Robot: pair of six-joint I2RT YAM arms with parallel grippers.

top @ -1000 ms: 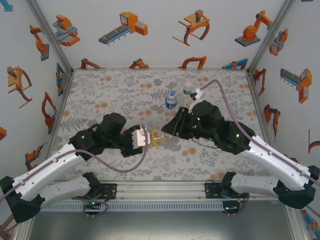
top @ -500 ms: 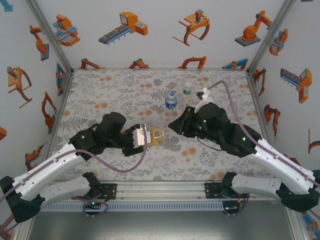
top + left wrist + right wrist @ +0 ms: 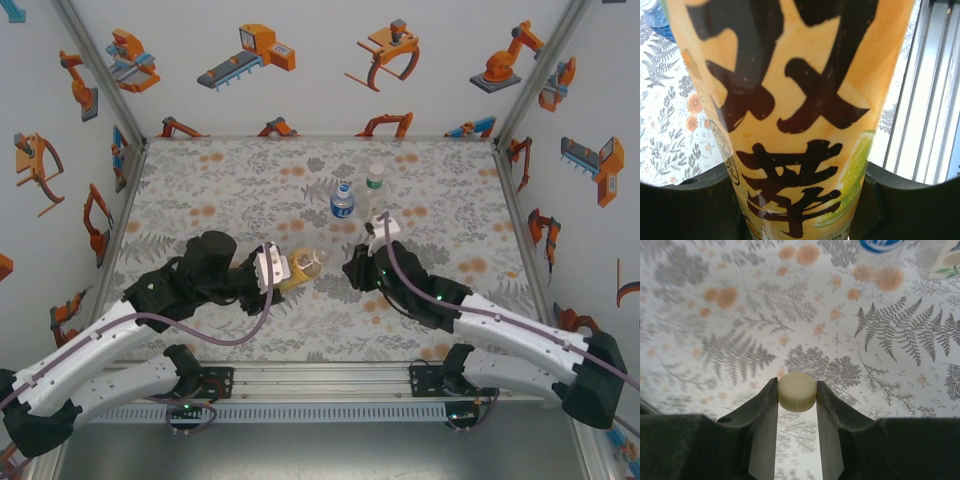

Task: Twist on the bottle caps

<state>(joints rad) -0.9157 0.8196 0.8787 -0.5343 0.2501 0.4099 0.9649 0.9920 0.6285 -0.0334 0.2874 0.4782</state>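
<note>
My left gripper is shut on the yellow-labelled bottle, which it holds tilted above the mat with its neck toward the right arm. In the left wrist view this bottle with dark characters sits between both fingers. My right gripper is just right of that neck, and it is shut on a pale bottle cap pinched at its fingertips above the mat. The blue-labelled bottle and the green-white bottle stand upright behind the grippers.
The floral mat covers the table, with printed walls on three sides. A metal rail runs along the near edge between the arm bases. In the right wrist view the blue-labelled bottle and the green-white bottle stand at the top edge.
My right gripper has drawn away from the bottle's neck and swung nearer and lower. The left gripper has turned the yellow bottle slightly and raised it.
</note>
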